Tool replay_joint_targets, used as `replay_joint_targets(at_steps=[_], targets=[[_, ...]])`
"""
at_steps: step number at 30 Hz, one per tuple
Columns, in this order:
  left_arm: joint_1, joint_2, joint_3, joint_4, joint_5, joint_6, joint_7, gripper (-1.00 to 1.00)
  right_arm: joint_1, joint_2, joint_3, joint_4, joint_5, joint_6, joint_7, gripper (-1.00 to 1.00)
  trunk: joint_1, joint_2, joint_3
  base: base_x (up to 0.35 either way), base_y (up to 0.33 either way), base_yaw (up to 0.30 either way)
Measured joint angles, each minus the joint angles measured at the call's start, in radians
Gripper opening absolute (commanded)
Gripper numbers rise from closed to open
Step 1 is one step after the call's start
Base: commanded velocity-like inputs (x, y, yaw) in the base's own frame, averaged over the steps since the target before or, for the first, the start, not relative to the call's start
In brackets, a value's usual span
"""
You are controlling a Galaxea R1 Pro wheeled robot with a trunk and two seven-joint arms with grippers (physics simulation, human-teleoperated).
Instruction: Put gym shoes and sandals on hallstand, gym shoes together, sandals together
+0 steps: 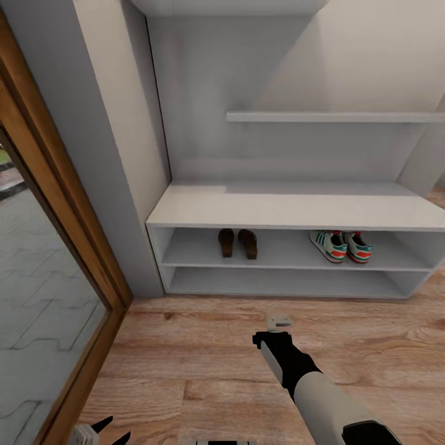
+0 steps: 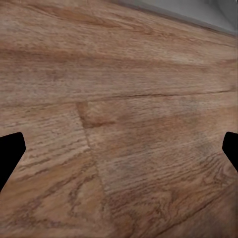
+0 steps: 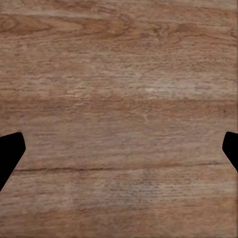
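Hallstand (image 1: 296, 210) — light grey, bench top over 2 open shelves. On the upper of those shelves stood 2 sandals (image 1: 238, 242), side by side toward the unit's left end, and 2 gym shoes (image 1: 342, 246), touching or nearly so, toward its right end; the pairs were well apart. Corridor floor (image 1: 204, 364) carried no footwear in view. Right gripper (image 3: 119, 148) pointed down at bare planks, fingers spread wide, holding nothing; left gripper (image 2: 119, 148) likewise spread and empty over the floor. Judged complete — what remained was to keep both arms off the rack so neither pair was disturbed.
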State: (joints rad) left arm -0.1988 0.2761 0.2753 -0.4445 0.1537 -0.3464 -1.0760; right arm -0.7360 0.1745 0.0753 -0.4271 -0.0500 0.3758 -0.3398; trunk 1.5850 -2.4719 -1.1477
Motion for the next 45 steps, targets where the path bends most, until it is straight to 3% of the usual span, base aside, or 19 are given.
replay_joint_targets(at_steps=[7, 8, 14, 15, 23, 26, 30, 35, 45], targets=[[0.0, 0.0, -0.001, 0.0, -0.001, 0.0, 0.003, 1.0, 0.0, 0.0, -0.003, 0.157, 0.0, -0.183, 0.002, 1.0, -0.027, 0.049, 0.022, 0.0, 0.0, 0.0], [0.0, 0.001, -0.001, 0.002, -0.001, 0.0, 0.018, 1.0, 0.0, 0.0, -0.004, 0.235, 0.0, -0.302, 0.001, 1.0, -0.031, 0.056, 0.025, 0.0, 0.0, 0.0], [0.0, 0.003, -0.001, 0.007, -0.001, 0.0, 0.067, 1.0, 0.001, 0.0, -0.003, 0.328, 0.004, -0.438, 0.002, 1.0, -0.054, 0.098, 0.044, 0.0, 0.0, 0.0], [0.0, 0.004, -0.002, 0.01, -0.002, -0.001, 0.1, 1.0, 0.003, 0.0, -0.003, 0.36, 0.006, -0.489, 0.002, 1.0, -0.057, 0.105, 0.047, 0.0, 0.0, 0.0], [0.0, 0.007, -0.004, 0.013, -0.004, -0.002, 0.142, 1.0, 0.033, -0.002, -0.001, 0.38, 0.008, -0.527, 0.004, 1.0, -0.088, 0.161, 0.072, 0.0, 0.0, 0.0], [0.0, 0.01, -0.004, 0.018, -0.004, -0.002, 0.16, 1.0, 0.07, -0.071, -0.002, 0.383, 0.008, -0.535, 0.102, 1.0, -0.1, 0.182, 0.081, 0.0, 0.0, 0.0], [0.0, 0.01, -0.007, 0.028, -0.005, -0.004, 0.205, 1.0, 0.083, -0.122, -0.001, 0.382, 0.008, -0.538, 0.216, 1.0, -0.115, 0.21, 0.094, 0.0, 0.0, 0.0], [0.0, 0.005, -0.013, 0.034, -0.007, -0.007, 0.264, 1.0, 0.09, -0.165, -0.001, 0.383, 0.006, -0.566, 0.309, 1.0, -0.134, 0.245, 0.11, 0.0, 0.0, 0.0], [0.0, 0.003, -0.016, 0.038, -0.008, -0.017, 0.289, 1.0, 0.117, -0.22, 0.0, 0.383, 0.008, -0.655, 0.344, 1.0, -0.173, 0.315, 0.141, 0.0, 0.0, 0.0]])
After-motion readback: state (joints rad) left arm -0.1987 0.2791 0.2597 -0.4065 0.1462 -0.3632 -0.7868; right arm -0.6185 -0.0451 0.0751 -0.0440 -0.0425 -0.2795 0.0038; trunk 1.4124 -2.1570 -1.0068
